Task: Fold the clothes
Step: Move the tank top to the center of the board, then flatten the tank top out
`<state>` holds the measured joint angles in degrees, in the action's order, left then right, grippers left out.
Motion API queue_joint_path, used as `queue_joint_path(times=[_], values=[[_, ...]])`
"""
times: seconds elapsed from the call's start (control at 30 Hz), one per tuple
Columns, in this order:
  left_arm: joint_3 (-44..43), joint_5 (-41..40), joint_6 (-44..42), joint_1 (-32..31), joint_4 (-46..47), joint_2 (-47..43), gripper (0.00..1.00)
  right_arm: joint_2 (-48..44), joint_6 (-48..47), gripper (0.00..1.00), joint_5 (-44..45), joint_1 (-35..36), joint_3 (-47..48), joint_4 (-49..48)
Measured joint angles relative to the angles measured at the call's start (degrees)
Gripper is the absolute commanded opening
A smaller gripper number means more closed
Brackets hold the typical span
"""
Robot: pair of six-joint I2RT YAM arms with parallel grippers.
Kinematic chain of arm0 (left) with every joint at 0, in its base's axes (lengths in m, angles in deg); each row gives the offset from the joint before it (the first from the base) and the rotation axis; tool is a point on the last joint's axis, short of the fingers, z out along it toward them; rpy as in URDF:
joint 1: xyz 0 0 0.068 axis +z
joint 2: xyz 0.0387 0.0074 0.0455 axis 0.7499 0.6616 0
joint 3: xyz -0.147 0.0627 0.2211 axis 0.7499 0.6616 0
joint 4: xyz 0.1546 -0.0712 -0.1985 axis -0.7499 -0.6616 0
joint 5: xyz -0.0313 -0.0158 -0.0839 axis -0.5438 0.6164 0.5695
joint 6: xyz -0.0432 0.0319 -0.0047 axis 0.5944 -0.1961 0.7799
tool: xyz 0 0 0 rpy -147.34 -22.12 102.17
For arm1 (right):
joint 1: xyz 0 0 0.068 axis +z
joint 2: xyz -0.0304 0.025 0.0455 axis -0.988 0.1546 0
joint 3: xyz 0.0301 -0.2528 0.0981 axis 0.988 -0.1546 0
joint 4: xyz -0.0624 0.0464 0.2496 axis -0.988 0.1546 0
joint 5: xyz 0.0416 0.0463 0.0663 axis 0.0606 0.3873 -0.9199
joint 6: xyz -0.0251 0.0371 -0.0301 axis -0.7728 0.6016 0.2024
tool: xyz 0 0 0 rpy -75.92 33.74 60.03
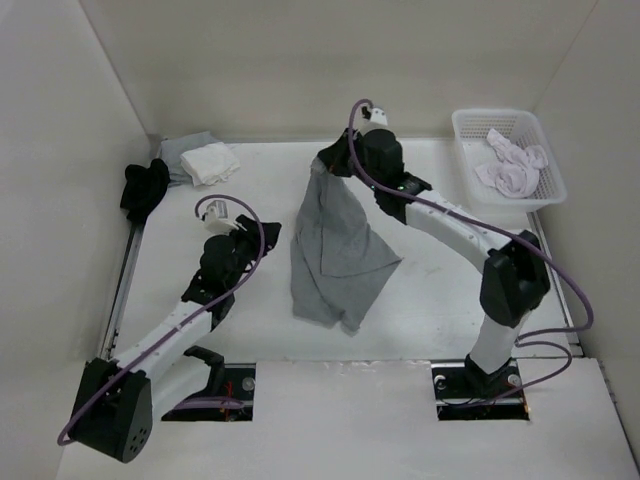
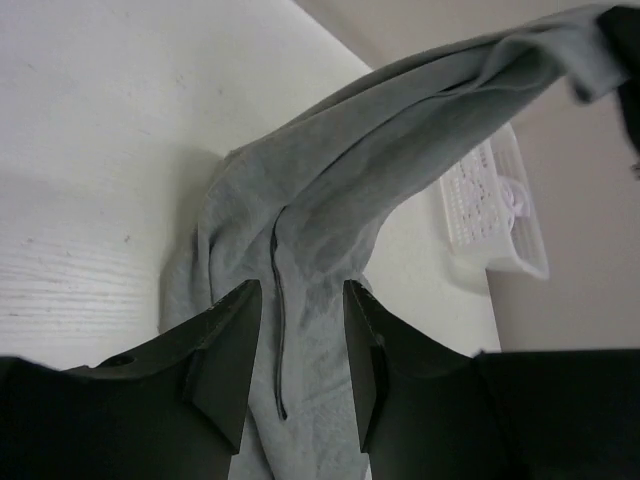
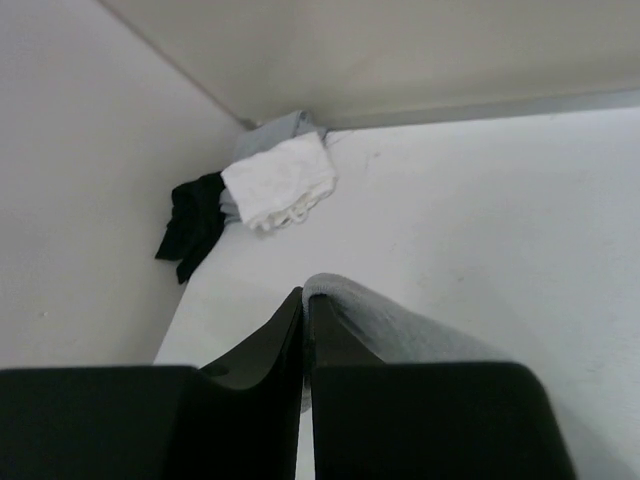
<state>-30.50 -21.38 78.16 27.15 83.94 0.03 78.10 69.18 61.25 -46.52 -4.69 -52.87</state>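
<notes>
1. SURFACE / ROOM
- Table: flat, white, matte, w/ faint wood grain visible in the left wrist view.
- Walls: plain off-white, enclosing the table on the far, left and right sides.

2. QTY
- Arms: 2, bases at the near edge.
- Grey garment (the clothes): 1.
- Basket: 1, white plastic lattice, far-right corner. It holds 1 white-and-pale-pink garment.
- Far-left corner: 1 black garment, 1 white folded cloth, and 1 grey folded piece partly under the white one. The 3 items are bunched together against the wall.

3. TASK ITEM POS.
- The clothes are at table ctr, between the 2 arms.
- The top corner is lifted off the surface. The rest hangs down in a narrow drape and widens into a crumpled lower section lying on the table.
- They are well apart from the basket and from the corner pile.

4. PINCERS
- right gripper: raised over the far-ctr area. Fingers are pressed nearly together, pinching the top corner of the clothes. In the right wrist view the fabric fold sits at the fingertips.
- left gripper: raised above the table, just beside the left edge of the clothes. Fingers are spread, w/ nothing pinched. In the left wrist view the fabric shows through the gap. Contact w/ the cloth: cannot tell.
</notes>
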Motion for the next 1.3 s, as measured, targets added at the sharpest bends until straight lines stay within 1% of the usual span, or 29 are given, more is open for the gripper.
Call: queue_joint_path(times=[0.1, 0.2, 0.23, 0.27, 0.3, 0.33, 0.37, 0.4, 0.43, 0.47, 0.5, 0.53, 0.57, 0.63, 0.67, 0.7, 0.73, 0.77, 0.8, 0.83, 0.9, 0.93, 0.97, 1.0, 1.03, 1.1, 1.13, 1.2, 1.3], values=[[0.3, -1.9, 0.0, 1.5, -1.6, -3.5, 0.36, 4.6, 2.0, 0.08, -1.9, 2.8, 1.5, -0.1], [0.3, -3.7, 0.0, 2.6, -2.8, -5.0, 0.36, 9.7, 3.9, 0.08, -4.0, 6.9, 1.8, 0.7], [0.3, -4.0, 0.0, 2.6, -3.0, -5.0, 0.36, 11.9, 4.4, 0.07, -5.0, 8.1, 3.0, 1.8], [0.4, -4.3, 0.0, 2.9, -3.5, -5.0, 0.35, 18.0, 5.2, 0.08, -7.0, 9.9, 9.4, 5.6], [0.6, -4.4, 0.1, 3.1, -3.8, -5.0, 0.35, 19.0, 5.3, 0.10, -7.2, 10.1, 10.6, 6.0], [1.0, -4.3, 0.2, 4.0, -3.7, -5.0, 0.35, 23.0, 5.9, 0.14, -8.3, 10.5, 16.3, 9.0], [1.5, -4.5, 0.3, 5.2, -4.0, -5.0, 0.35, 28.6, 6.1, 0.21, -9.4, 10.7, 24.7, 11.0], [1.9, -4.9, 0.5, 6.0, -4.1, -5.0, 0.35, 31.3, 6.3, 0.30, -9.8, 10.7, 28.5, 11.7], [2.6, -5.3, 1.0, 7.8, -4.2, -5.0, 0.35, 33.4, 6.1, 0.45, -10.1, 10.7, 32.0, 13.8], [2.9, -5.5, 1.2, 8.3, -4.3, -5.0, 0.35, 33.9, 5.9, 0.50, -10.1, 10.7, 32.7, 15.0], [3.3, -5.6, 1.6, 9.7, -4.4, -4.9, 0.35, 33.2, 5.3, 0.55, -10.1, 10.6, 31.2, 15.0], [3.6, -5.8, 1.9, 10.7, -4.5, -4.7, 0.35, 31.3, 4.7, 0.57, -9.7, 10.5, 27.8, 15.0], [4.0, -5.9, 2.3, 11.9, -4.6, -4.3, 0.35, 29.4, 4.4, 0.58, -9.4, 10.4, 24.5, 14.5], [4.2, -6.3, 3.1, 13.7, -4.7, -3.2, 0.34, 21.6, 3.5, 0.51, -8.6, 10.4, 11.9, 11.1], [4.3, -6.6, 3.5, 14.8, -4.5, -2.0, 0.32, 17.1, 3.3, 0.34, -8.2, 10.4, 5.6, 10.4], [4.3, -6.9, 3.7, 15.3, -4.2, -0.7, 0.31, 10.8, 3.4, 0.20, -7.3, 10.1, -2.8, 8.6], [4.3, -7.0, 3.8, 15.5, -3.8, 0.5, 0.30, 7.1, 3.1, 0.13, -6.9, 10.0, -6.8, 7.8], [4.2, -7.1, 4.1, 15.6, -2.7, 5.5, 0.26, 2.0, 3.6, 0.05, -6.4, 9.6, -12.9, 5.5], [4.1, -7.1, 4.2, 15.5, -2.8, 7.0, 0.25, -4.0, 3.9, 0.05, -5.2, 8.9, -18.9, 4.5], [4.1, -7.1, 4.2, 15.2, -2.8, 8.5, 0.24, -7.1, 4.2, 0.06, -4.3, 8.4, -22.4, 1.7], [3.5, -7.3, 3.9, 14.9, -2.5, 12.1, 0.24, -11.2, 4.5, 0.08, -2.0, 7.8, -29.2, -1.3], [3.0, -7.6, 3.7, 14.6, -2.2, 14.6, 0.24, -11.7, 4.7, 0.09, -1.7, 7.8, -30.8, -1.7], [2.9, -7.7, 3.5, 14.6, -2.1, 15.9, 0.27, -12.5, 5.4, 0.09, -1.2, 8.0, -35.1, -3.8], [2.6, -8.2, 3.3, 14.5, -1.5, 18.2, 0.29, -12.6, 5.7, 0.09, -1.1, 8.1, -36.3, -4.1], [2.3, -8.5, 3.0, 14.4, -1.2, 19.8, 0.34, -12.6, 5.9, 0.10, -1.0, 8.3, -37.9, -4.1], [1.4, -8.9, 2.0, 14.2, -0.9, 22.3, 0.37, -12.5, 7.0, 0.10, -1.0, 8.8, -41.3, -4.7], [0.1, -9.3, 1.1, 13.9, 0.2, 23.5, 0.42, -12.5, 7.5, 0.10, -1.0, 9.3, -42.8, -5.8], [-1.2, -9.7, -0.3, 13.6, 1.6, 24.9, 0.44, -12.5, 8.3, 0.10, -1.2, 10.4, -44.2, -7.0], [-1.9, -10.4, -2.3, 13.4, 4.5, 27.5, 0.41, -12.5, 9.2, 0.11, -1.5, 11.3, -45.0, -10.1]])
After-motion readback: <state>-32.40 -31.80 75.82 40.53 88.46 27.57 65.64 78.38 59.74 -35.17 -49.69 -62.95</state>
